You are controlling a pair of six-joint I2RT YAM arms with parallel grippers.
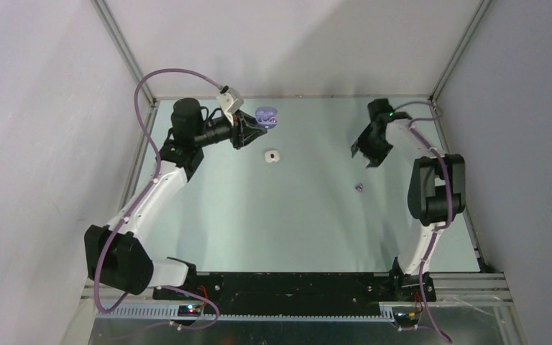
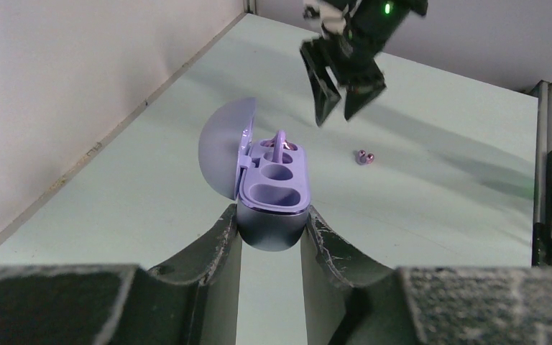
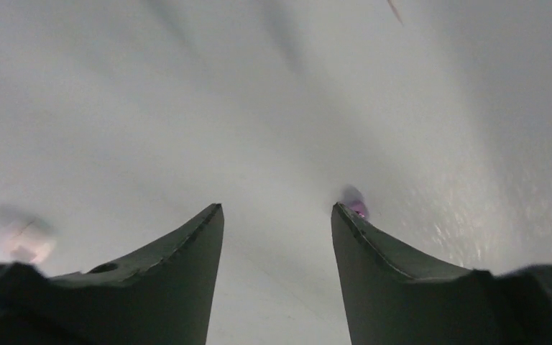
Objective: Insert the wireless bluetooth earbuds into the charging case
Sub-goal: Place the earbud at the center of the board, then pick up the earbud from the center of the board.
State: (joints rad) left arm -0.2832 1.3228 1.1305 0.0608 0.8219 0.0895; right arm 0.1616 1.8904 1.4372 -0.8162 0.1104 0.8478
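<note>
Left wrist view: my left gripper [image 2: 272,226] clamps the open case [image 2: 277,188] steady so my right gripper [image 2: 334,117], spread and empty, can fetch the earbud [image 2: 363,157].

The left arm [image 1: 151,194] is stretching toward 11 o'clock on the tabletop [image 1: 295,223]. Its wrist is aiming the left gripper [image 1: 259,126] toward 3 o'clock, with the fingers pressing on both sides of the charging case [image 1: 267,116]. The right arm [image 1: 435,187] is bending at the elbow near 2 o'clock. The right gripper [image 1: 364,157] is hanging above the tabletop, pointing toward 7 o'clock, fingers standing apart and gripping nothing.
</note>
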